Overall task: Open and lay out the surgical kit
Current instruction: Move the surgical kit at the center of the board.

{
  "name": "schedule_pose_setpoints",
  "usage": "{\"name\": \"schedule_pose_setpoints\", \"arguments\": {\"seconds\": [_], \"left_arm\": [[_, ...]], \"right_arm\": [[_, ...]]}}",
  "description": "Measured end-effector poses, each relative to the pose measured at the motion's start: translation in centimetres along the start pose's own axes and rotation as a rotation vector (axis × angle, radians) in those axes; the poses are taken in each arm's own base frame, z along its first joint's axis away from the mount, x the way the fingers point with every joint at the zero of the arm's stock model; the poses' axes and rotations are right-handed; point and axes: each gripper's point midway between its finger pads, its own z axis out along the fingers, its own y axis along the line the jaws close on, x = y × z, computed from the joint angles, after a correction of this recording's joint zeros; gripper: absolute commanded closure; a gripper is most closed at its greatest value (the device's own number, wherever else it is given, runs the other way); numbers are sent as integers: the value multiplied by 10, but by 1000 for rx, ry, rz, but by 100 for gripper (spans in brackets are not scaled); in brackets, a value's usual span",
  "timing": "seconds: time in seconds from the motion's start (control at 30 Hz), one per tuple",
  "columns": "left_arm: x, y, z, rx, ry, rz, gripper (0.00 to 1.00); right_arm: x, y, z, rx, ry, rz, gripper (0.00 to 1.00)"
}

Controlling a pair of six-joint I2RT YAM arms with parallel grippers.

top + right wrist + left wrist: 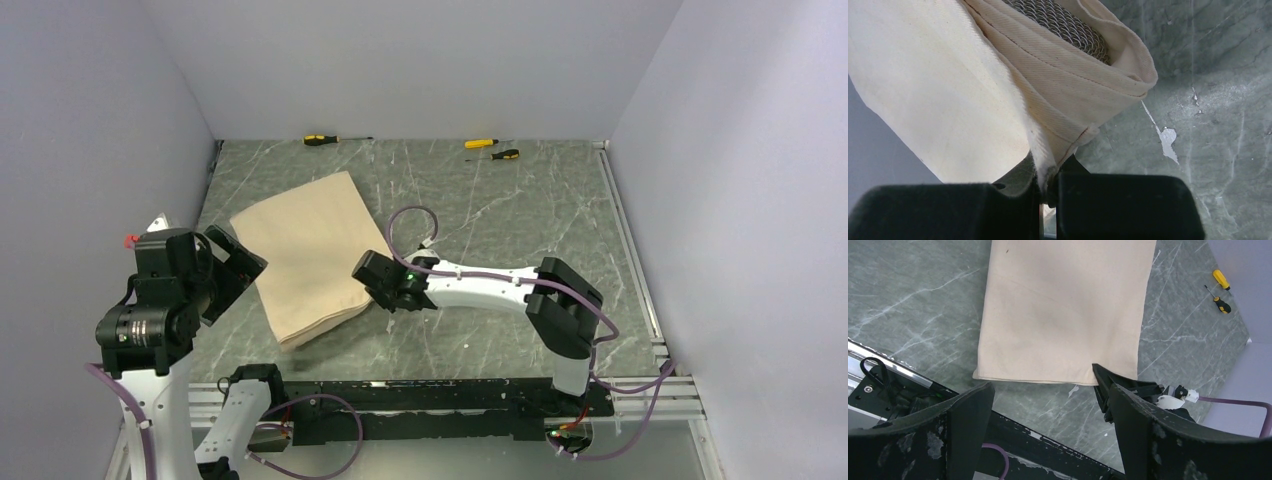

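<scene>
The beige wrap cloth (305, 250) lies folded as a bundle left of the table's middle; it also shows in the left wrist view (1063, 310). My right gripper (372, 280) is at the bundle's near right edge, shut on a fold of the wrap cloth (1048, 165) and lifting it. Under the lifted fold the silver wire-mesh tray (1063, 25) shows. My left gripper (1048, 440) is open and empty, held above the table off the bundle's near left side (235, 270). Clamps, tweezers and packets are hidden.
Yellow-and-black screwdrivers lie along the back edge: one at back left (322, 140), two at back middle (492, 149), also in the left wrist view (1222, 292). A black rail (440, 395) runs along the near edge. White walls close in both sides.
</scene>
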Motion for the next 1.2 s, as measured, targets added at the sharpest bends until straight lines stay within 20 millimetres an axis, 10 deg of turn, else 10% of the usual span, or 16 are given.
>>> {"name": "schedule_pose_setpoints", "arguments": {"seconds": [0.23,0.53,1.07,1.2], "left_arm": [[-2,-3,4,6,-1,-12,9],[-10,-12,21,-2,7,-11,8],[-11,-64,94,136,167,78,6],[-20,-69,122,124,167,145,5]], "right_arm": [[-19,0,2,4,-21,-66,100],[-89,-6,4,20,-92,-232,100],[-189,-7,37,-26,-9,-666,100],[-195,-4,40,-11,34,-717,62]]}}
